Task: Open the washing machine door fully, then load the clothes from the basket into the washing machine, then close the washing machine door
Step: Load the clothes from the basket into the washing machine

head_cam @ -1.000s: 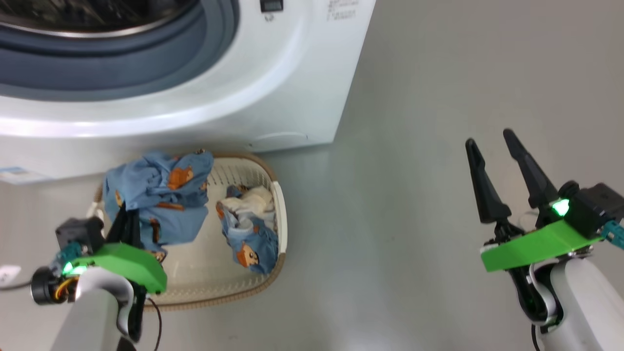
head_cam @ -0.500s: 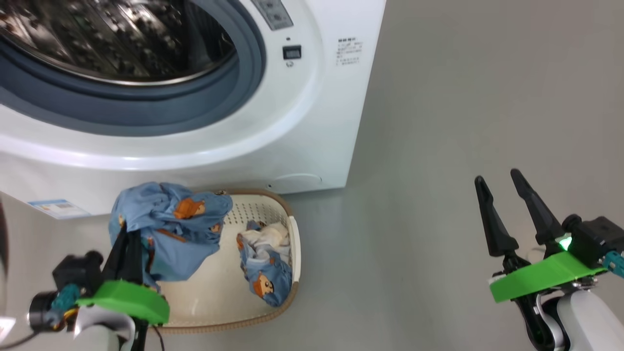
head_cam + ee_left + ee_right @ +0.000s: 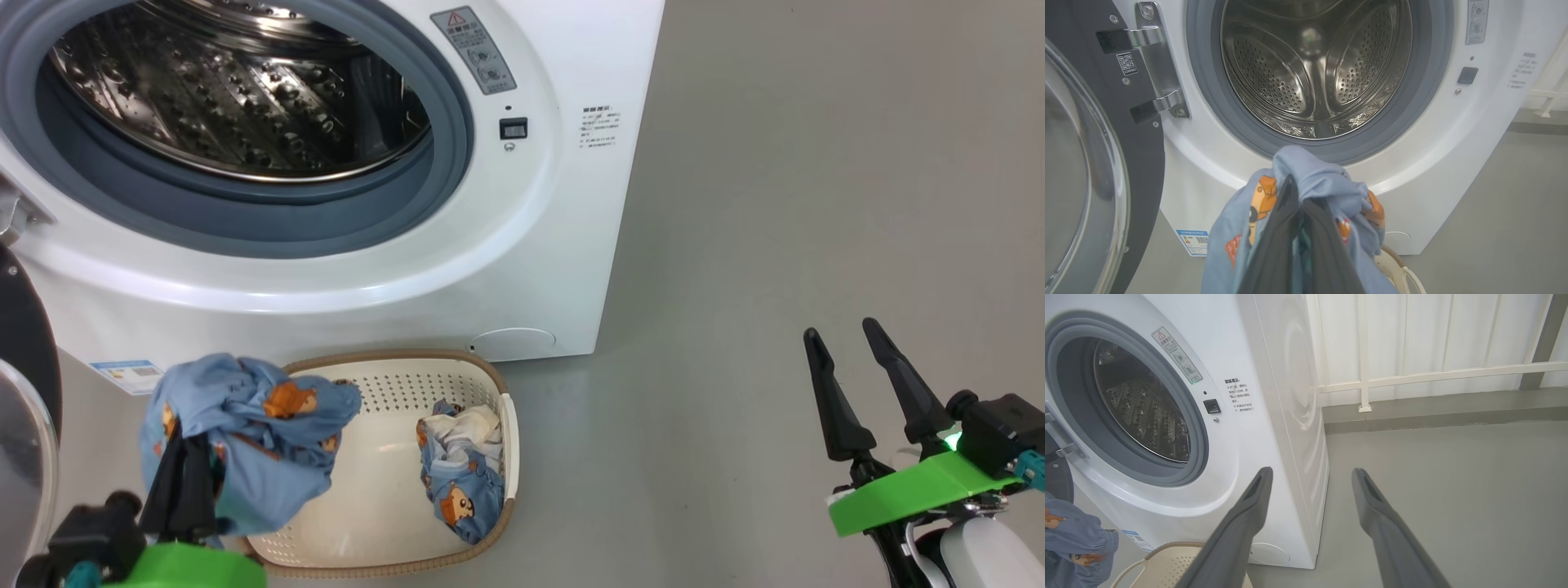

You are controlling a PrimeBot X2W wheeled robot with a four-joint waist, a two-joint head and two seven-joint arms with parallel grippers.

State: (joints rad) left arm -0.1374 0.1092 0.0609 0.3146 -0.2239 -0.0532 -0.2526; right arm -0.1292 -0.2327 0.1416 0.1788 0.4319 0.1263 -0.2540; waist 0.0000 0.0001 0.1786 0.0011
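Clothes [image 3: 245,433]: two bundles, one in left gripper [image 3: 178,445], one in basket [image 3: 392,360].

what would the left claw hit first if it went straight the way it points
Likely the washing machine's grey gasket, at its lower lip, or just over it into the drum; depth is unclear.

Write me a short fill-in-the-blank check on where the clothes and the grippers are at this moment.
1. The left gripper is shut on a light ____ bear-print garment.
2. The washing machine door stands ____.
3. Another garment lies in the ____.
4. The right gripper is ____ and empty.
Missing words: blue; open; basket; open.
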